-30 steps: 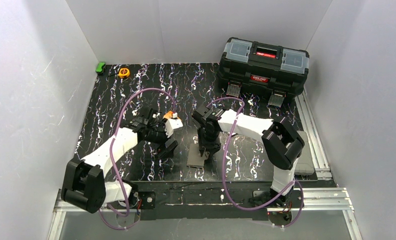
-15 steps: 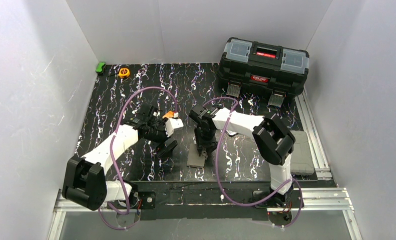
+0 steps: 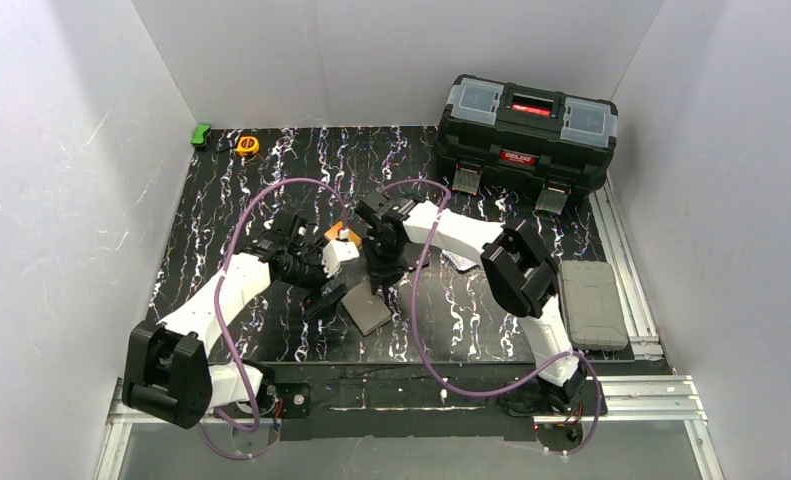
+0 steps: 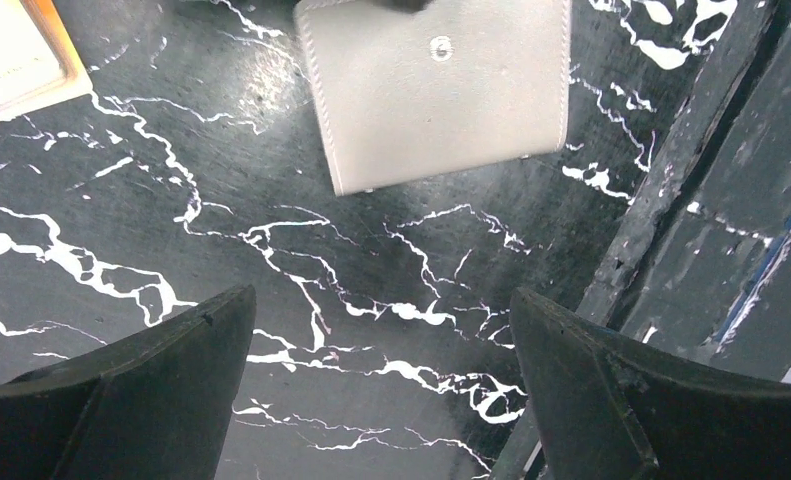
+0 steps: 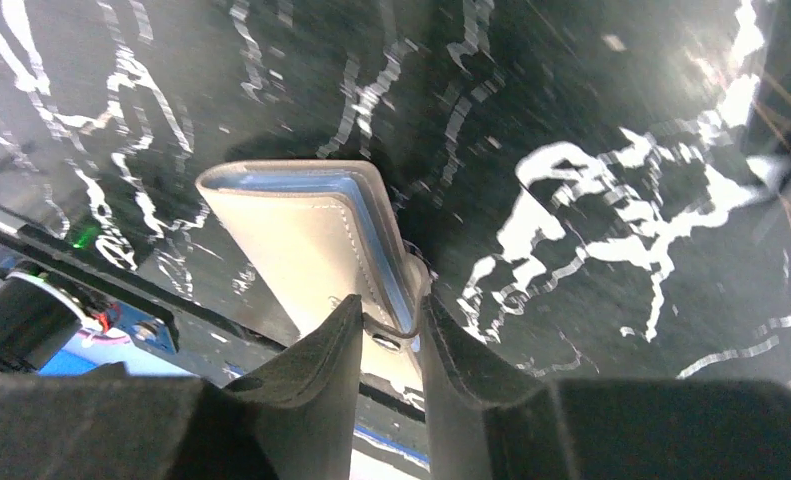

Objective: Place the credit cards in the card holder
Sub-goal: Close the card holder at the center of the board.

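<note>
Taupe leather-like folding card holder (image 3: 369, 312) lies closed, stud face up, just on the near side of the small orange block (image 4: 11, 50) with a pale top. Its snap edge points to the right and back; its long axis, as we read it, runs skewed to the near edge of the black marbled table (image 4: 171, 250). Our right claw (image 5: 391, 312) is pinched on that snap edge; our left claw (image 4: 379, 295) hangs to the left of the holder, jaws spread wide, holding nothing. We judge we are readying the holder for opening: next the left claw should pin one flap while the right frees the tab. As for the credit cards, we cannot pick them out for certain
</note>
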Motion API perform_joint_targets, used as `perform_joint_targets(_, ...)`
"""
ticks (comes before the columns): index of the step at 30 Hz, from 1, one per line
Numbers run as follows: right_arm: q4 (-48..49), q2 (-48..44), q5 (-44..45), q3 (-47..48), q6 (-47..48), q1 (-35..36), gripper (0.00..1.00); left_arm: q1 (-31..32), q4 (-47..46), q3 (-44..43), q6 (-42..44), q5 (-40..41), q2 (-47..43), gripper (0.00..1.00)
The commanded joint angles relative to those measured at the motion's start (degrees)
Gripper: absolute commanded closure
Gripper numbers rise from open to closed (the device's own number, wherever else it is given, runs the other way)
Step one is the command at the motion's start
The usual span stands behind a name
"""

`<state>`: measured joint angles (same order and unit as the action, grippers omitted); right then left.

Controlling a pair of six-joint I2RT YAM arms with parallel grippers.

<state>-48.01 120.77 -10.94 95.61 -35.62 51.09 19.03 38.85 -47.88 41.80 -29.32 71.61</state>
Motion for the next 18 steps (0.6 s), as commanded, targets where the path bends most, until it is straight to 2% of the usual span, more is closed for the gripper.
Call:
perform_joint_targets(1, -1.0, 2.6, -3.7, 7.7, 4.5, 1.4, 0.66, -1.4, 0.8, 4.7, 7.1, -3.0, -4.3, 0.02)
perform_joint_targets(4, -1.4, 3.0, -4.8, 8.2, 5.9, 1.7, 0.63, -1.5, -2.6, 8.3, 9.0, -2.6, -6.3, 0.02)
perform_joint_targets(11, -1.3, -1.3, -0.1, 2.5, 8.5, 1.6, 0.53, -0.5, -5.0, 9.3, 7.7, -7.2, -4.8, 0.02)
perform_joint_targets(18, -1.4, -4.8, 5.6, 0.7, 9.5, 1.6, 0.52, 3.2, -7.5, 8.6, 8.2, -5.3, -1.8, 0.02)
